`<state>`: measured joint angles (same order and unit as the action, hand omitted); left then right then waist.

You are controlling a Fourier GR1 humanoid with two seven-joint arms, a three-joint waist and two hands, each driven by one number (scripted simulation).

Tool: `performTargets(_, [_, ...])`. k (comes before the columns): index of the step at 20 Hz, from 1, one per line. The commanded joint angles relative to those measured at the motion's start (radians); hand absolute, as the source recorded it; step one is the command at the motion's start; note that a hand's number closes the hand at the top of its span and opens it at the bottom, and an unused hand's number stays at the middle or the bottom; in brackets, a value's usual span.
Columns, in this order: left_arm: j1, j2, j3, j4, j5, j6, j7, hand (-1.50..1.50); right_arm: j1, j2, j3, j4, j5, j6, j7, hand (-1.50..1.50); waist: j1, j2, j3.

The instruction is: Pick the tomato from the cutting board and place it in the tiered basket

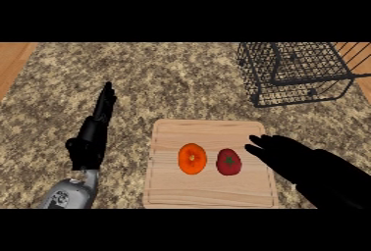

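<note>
Seen from the head view, looking steeply down on the speckled counter (181, 83):

Cutting board (210, 196), pale wood, near centre. Carries two items side by side, apart.
- Tomato (229, 162), red with a green stem mark on top, on the right half of the board. Judged light, round, smooth-skinned and soft enough to bruise; likely to roll or slip if nudged from one side. Best taken across its middle, fingers on one flank and thumb on the other, clear of the stem.
- Orange fruit (192, 158), just left of the tomato, not touching it; leaves only a narrow gap for a finger on that side.

Tiered basket (293, 73), black wire, far right, well apart from the board.

Right hand (290, 154), fingers straight and spread apart, holding nothing, over the board's right edge, fingertips near the tomato but short of it.

Left hand (92, 135), left of the board, fingers straight and pointing far, at rest, holding nothing.
</note>
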<state>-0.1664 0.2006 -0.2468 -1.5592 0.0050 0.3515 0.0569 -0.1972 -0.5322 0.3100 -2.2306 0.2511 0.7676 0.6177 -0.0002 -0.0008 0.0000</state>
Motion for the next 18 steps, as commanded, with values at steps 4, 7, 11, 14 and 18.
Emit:
performTargets(4, [-0.029,-0.031,0.05,0.098,-0.012,-0.044,-0.067,0.0,0.083,0.014,0.065,0.038,0.264,-0.024,-0.146,-1.5,-0.003,0.002,0.0])
performTargets(7, [-0.004,-0.035,0.055,0.009,-0.026,-0.059,-0.007,0.0,0.04,0.039,0.025,0.012,0.199,0.068,-0.125,-1.5,0.0,0.0,0.0])
performTargets(11, [0.037,-0.043,0.051,0.005,-0.051,-0.047,-0.051,0.0,-0.026,0.006,0.027,0.072,0.29,0.041,-0.258,-1.5,0.003,0.001,0.0])
performTargets(14, [0.098,-0.042,0.037,-0.063,-0.063,-0.059,-0.018,0.0,0.025,0.041,0.121,0.07,0.429,-0.032,-0.293,-1.5,0.004,0.0,0.0])
performTargets(18, [0.017,-0.047,0.06,-0.017,-0.07,-0.086,0.015,0.0,-0.042,0.09,0.062,0.216,0.475,-0.066,-0.296,-1.5,0.005,0.001,0.0])
